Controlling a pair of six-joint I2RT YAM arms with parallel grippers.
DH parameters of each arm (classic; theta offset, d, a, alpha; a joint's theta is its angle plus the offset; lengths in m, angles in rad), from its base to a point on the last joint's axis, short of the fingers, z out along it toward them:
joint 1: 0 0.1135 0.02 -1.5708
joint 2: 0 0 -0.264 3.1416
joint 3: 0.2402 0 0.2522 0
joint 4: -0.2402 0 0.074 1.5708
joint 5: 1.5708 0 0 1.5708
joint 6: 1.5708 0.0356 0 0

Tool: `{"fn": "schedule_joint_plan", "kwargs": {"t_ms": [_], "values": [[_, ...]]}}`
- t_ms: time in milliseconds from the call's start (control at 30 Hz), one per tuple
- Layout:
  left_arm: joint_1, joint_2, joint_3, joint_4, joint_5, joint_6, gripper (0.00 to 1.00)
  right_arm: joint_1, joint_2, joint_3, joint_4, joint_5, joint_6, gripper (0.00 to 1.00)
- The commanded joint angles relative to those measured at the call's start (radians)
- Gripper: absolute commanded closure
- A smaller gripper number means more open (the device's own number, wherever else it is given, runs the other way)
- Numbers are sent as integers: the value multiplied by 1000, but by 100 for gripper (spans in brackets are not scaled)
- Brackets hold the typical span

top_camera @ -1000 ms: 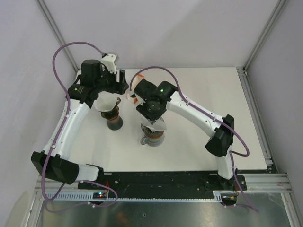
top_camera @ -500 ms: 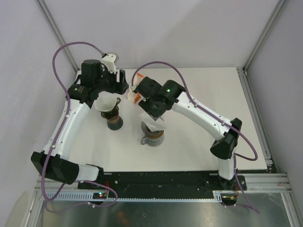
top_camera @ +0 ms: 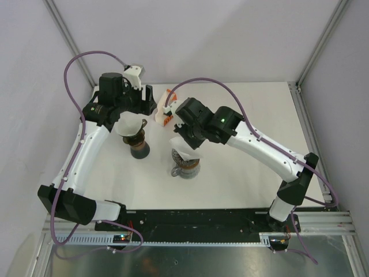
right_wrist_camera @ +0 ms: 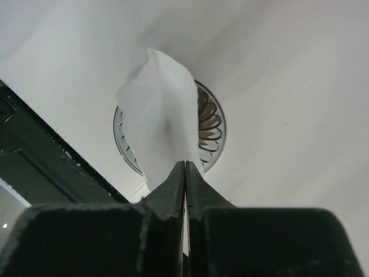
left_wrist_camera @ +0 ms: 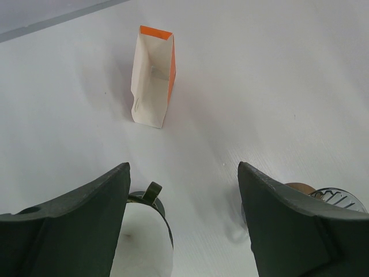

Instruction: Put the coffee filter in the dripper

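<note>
A white coffee filter (right_wrist_camera: 160,118) stands folded and upright over the ribbed glass dripper (right_wrist_camera: 211,123), and my right gripper (right_wrist_camera: 185,165) is shut and empty just above it. From above, that filter (top_camera: 182,152) pokes out of the dripper (top_camera: 186,166) at mid-table, under the right gripper (top_camera: 185,142). My left gripper (left_wrist_camera: 183,173) is open and holds nothing. It hovers above a second dripper (left_wrist_camera: 145,239) that has a white filter seated in it (top_camera: 132,127).
An orange and white open carton (left_wrist_camera: 153,75) lies on the table beyond the left gripper, between the two wrists (top_camera: 165,109). The second dripper sits on a dark cup (top_camera: 139,149). Metal frame posts edge the white table (top_camera: 259,115).
The right gripper's jaws have closed from half open with nothing between them. The right arm's elbow swung out to the right, uncovering the carton. The left arm has not moved.
</note>
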Motion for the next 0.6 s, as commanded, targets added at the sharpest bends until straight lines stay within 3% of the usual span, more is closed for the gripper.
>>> {"fn": "schedule_joint_plan", "kwargs": {"t_ms": [0,567], "values": [[8,-11,-6,28,3,7,20,-8,-8,-59,73,-105,14,100],[9,-15,-7,28,-5,15,20,-35,77,-190,159,-215,7,100]]}}
